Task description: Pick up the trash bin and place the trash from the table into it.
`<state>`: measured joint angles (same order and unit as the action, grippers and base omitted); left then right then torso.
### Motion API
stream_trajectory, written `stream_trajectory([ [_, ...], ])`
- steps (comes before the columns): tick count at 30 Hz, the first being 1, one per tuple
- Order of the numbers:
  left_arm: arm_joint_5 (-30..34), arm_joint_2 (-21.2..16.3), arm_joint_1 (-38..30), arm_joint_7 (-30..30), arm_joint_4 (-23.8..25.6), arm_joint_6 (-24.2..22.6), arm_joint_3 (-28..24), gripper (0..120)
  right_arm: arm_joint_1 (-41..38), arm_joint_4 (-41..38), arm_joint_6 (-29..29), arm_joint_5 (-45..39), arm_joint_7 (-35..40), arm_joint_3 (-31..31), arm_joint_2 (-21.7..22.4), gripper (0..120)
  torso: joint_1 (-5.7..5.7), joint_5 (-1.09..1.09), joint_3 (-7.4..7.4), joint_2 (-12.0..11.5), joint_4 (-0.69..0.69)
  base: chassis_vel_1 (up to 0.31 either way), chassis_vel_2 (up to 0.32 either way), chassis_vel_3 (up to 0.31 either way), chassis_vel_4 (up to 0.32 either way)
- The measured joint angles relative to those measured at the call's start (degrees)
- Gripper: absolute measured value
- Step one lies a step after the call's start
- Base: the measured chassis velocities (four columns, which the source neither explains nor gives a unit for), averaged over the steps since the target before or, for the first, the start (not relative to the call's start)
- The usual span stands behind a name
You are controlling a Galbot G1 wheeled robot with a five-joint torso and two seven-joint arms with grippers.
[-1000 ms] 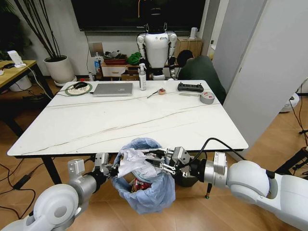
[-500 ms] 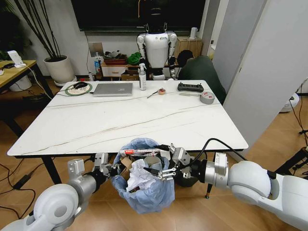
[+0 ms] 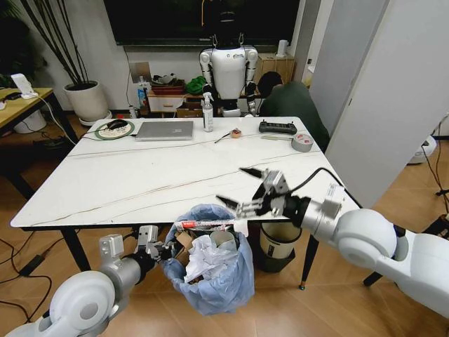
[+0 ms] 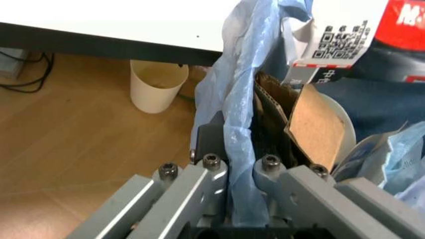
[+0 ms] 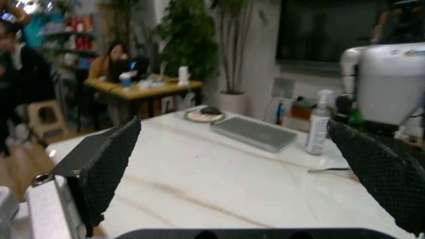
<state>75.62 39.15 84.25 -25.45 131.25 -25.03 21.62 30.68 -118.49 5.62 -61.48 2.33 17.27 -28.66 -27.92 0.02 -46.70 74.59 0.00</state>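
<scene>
Keep your left tool (image 3: pixel 156 247) clamped on the trash bin (image 3: pixel 214 270) liner at the table (image 3: pixel 140 175) edge, while your empty right tool (image 3: pixel 247 189), spread wide above the table at two o'clock of the bin, draws back from it.

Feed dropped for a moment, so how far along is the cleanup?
Nearly done, it seems. The trash fills the trash bin, which the left gripper holds by its rim below the table edge. The right gripper hovers open and empty above the table. No litter visible on the tabletop.
</scene>
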Motion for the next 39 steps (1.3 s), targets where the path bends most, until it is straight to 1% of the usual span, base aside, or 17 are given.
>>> stream_trajectory([
  [2, -0.16, 0.07, 0.28, 0.00, 0.21, -0.01, 0.16, 0, 0.75, 1.59, 1.21, -1.22, -0.23, -1.35, -0.05, 100, 0.00, 0.00, 0.00, 0.00, 0.01, 0.000, 0.000, 0.000, 0.000],
  [4, -0.49, 0.11, 0.58, 0.01, 0.48, -0.01, 0.44, 0, 3.23, 4.96, 2.00, -3.63, -2.71, -5.88, -0.04, 100, 0.00, -0.02, 0.00, -0.01, 0.00, 0.000, 0.000, 0.000, 0.000],
  [7, -0.82, 0.12, 0.80, 0.05, 0.58, -0.04, 0.55, 0, 8.95, 9.15, 1.07, -4.69, -5.50, -15.08, -0.01, 100, 0.00, -0.01, 0.00, -0.01, 0.00, 0.000, 0.000, 0.000, 0.000],
  [9, -1.23, 0.09, 1.12, 0.22, 0.48, -0.05, 0.60, 0, 15.00, 11.22, 0.05, -4.09, -5.98, -21.97, -0.22, 100, 0.00, -0.01, 0.01, -0.01, -0.01, 0.000, 0.000, 0.000, 0.000],
  [10, -1.23, 0.09, 1.12, 0.22, 0.48, -0.05, 0.60, 0, 15.00, 11.22, 0.05, -4.09, -5.98, -21.97, -0.22, 100, 0.00, -0.01, 0.01, -0.01, -0.01, 0.000, 0.000, 0.000, 0.000],
  [12, -1.63, -0.06, 1.51, 0.43, 0.33, -0.05, 0.76, 0, 22.39, 12.78, -0.72, -2.31, -6.15, -29.32, -0.78, 100, 0.00, 0.02, 0.01, -0.01, -0.04, 0.000, 0.000, 0.000, 0.000],
  [14, -1.98, -0.18, 1.73, 0.64, 0.21, -0.05, 0.80, 0, 27.77, 13.33, -1.01, -0.52, -6.15, -35.48, -1.42, 100, 0.00, 0.01, 0.01, -0.01, -0.03, 0.000, 0.000, 0.000, 0.000],
  [17, -2.11, -0.22, 1.80, 0.72, 0.16, -0.05, 0.80, 0, 29.41, 13.37, -1.14, 0.05, -6.14, -37.38, -1.68, 100, 0.00, -0.01, 0.01, 0.00, -0.03, 0.000, 0.000, 0.000, 0.000],
  [18, -2.53, -0.24, 1.90, 0.89, -0.01, -0.05, 0.77, 0, 33.97, 13.26, -1.36, 1.56, -6.12, -41.78, -2.55, 100, 0.00, -0.03, 0.01, 0.00, -0.02, 0.000, 0.000, 0.000, 0.000],
  [22, -4.05, 0.18, 2.05, 1.49, -0.78, 0.22, 0.49, 0, 46.99, 10.23, -2.01, 5.73, -5.62, -53.14, -8.75, 100, 0.00, -0.01, 0.01, -0.01, -0.01, 0.000, 0.000, 0.000, 0.000],
  [23, -4.05, 0.18, 2.05, 1.49, -0.78, 0.22, 0.49, 0, 46.99, 10.23, -2.01, 5.73, -5.62, -53.14, -8.75, 100, 0.00, -0.01, 0.01, -0.01, -0.01, 0.000, 0.000, 0.000, 0.000],
  [28, -4.71, 0.71, 1.67, 1.88, -0.86, 0.58, 0.48, 0, 55.23, 6.95, -1.30, 11.95, -6.24, -62.33, -16.79, 100, 0.01, -0.02, 0.02, 0.00, -0.02, 0.000, 0.000, 0.000, 0.000],
  [30, -4.87, 0.75, 1.67, 1.96, -0.87, 0.63, 0.48, 0, 56.09, 6.55, -1.01, 12.81, -6.31, -63.28, -17.96, 100, 0.00, -0.04, 0.01, 0.00, -0.01, 0.000, 0.000, 0.000, 0.000],
  [32, -5.24, 0.88, 1.74, 2.10, -0.98, 0.74, 0.40, 0, 58.30, 5.87, 0.07, 15.38, -6.73, -65.21, -20.50, 100, 0.01, -0.01, 0.01, 0.01, -0.02, 0.000, 0.000, 0.000, 0.000],
  [33, -5.71, 1.18, 1.85, 2.23, -1.21, 0.84, 0.24, 0, 60.32, 5.70, 1.68, 19.06, -7.92, -66.85, -22.80, 100, 0.01, -0.02, 0.01, 0.01, -0.02, 0.000, 0.000, 0.000, 0.000],
  [35, -6.49, 1.92, 1.87, 2.38, -1.45, 0.96, 0.03, 0, 63.42, 5.21, 3.30, 22.29, -10.04, -68.16, -25.22, 100, 0.01, -0.01, 0.01, 0.01, -0.01, 0.000, 0.000, 0.000, 0.000],
  [39, -7.59, 2.67, 1.95, 2.76, -1.60, 1.10, -0.12, 0, 66.71, 3.92, 4.48, 24.09, -11.81, -69.42, -27.81, 100, 0.01, -0.04, 0.01, 0.01, -0.02, 0.000, 0.000, 0.000, 0.000],
])
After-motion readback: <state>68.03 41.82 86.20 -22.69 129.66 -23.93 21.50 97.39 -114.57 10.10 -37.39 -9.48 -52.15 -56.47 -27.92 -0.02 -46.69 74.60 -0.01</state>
